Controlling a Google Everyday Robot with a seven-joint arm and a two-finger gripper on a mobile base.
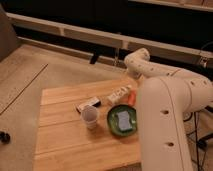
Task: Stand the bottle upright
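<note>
The bottle [119, 94] is slim and cream-white with a printed label. It lies on its side at the far right of the wooden table [65, 140], slanting up to the right, with an orange piece [131, 97] at its right end. My white arm [138, 62] bends down from the back toward that end. My gripper [133, 86] is just above the bottle's right end, mostly hidden behind the arm's large front link [165, 125].
A translucent plastic cup [90, 117] stands upright in the middle of the table. A flat black-and-white box [87, 105] lies just behind it. A green bowl [113, 125] holding a bluish block sits in front of the bottle. The table's right edge is behind the arm.
</note>
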